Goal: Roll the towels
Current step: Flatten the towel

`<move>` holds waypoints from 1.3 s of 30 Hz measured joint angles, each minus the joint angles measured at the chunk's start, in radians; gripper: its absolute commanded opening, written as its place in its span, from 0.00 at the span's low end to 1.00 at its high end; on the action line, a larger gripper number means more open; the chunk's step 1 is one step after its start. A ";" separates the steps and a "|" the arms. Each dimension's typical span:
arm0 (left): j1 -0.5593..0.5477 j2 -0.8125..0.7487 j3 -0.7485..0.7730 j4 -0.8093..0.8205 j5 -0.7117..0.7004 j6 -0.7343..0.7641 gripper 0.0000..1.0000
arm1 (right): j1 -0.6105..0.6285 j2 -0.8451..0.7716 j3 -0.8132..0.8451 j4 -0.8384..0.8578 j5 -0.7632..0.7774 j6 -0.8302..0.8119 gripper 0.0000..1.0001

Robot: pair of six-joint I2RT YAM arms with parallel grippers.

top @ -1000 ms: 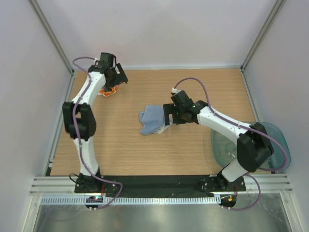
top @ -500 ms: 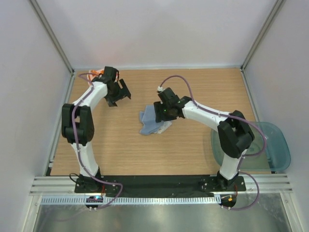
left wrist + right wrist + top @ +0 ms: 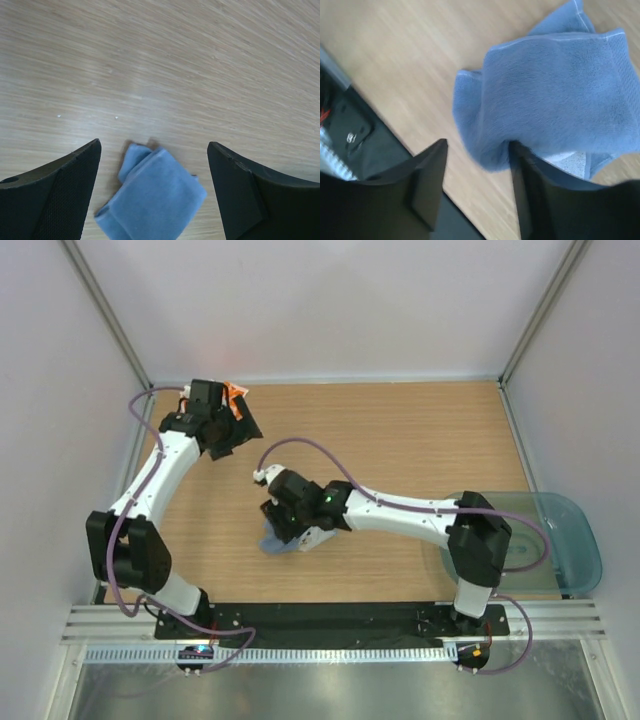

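Note:
In the top view a pale blue towel (image 3: 272, 543) lies left of centre, mostly hidden under my right gripper (image 3: 282, 528). The right wrist view shows this rumpled towel (image 3: 555, 90) with a fold bulging between the jaws. It drapes against the right finger (image 3: 535, 190); the left finger (image 3: 427, 185) is clear of it, with bare wood in the gap. My left gripper (image 3: 232, 428) is at the far left, an orange patch (image 3: 236, 393) just behind it. Its wrist view shows a folded pale blue cloth (image 3: 155, 197) on the wood between wide-apart fingers, touching neither.
A translucent teal tray (image 3: 575, 540) sits at the table's right edge, beside the right arm's base. Metal frame posts and white walls close in the left, right and far sides. A black mounting strip (image 3: 350, 135) runs along the near edge, holding both arm bases.
My right gripper swept from the table's middle toward the near left, taking the blue towel along, and its jaws narrowed. The left arm swung outward; its gripper stayed near the far left corner.

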 measured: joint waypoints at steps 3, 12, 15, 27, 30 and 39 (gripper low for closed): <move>0.000 -0.061 -0.032 -0.014 -0.014 0.015 0.88 | 0.105 -0.079 -0.043 0.012 0.026 -0.011 0.82; -0.030 -0.082 -0.200 -0.032 -0.030 0.019 0.77 | -0.102 -0.338 -0.229 -0.010 0.209 0.079 0.94; -0.105 -0.059 -0.221 -0.041 -0.050 0.013 0.76 | -0.198 -0.355 -0.229 -0.018 0.232 0.095 0.93; -0.259 0.123 -0.221 0.003 -0.059 -0.015 0.63 | -0.261 -0.348 -0.278 -0.043 0.220 0.103 0.91; -0.264 0.158 -0.224 0.016 -0.055 -0.018 0.61 | -0.269 -0.348 -0.291 -0.044 0.218 0.103 0.91; -0.288 0.196 -0.261 0.066 -0.006 -0.041 0.33 | -0.285 -0.347 -0.308 -0.048 0.208 0.103 0.89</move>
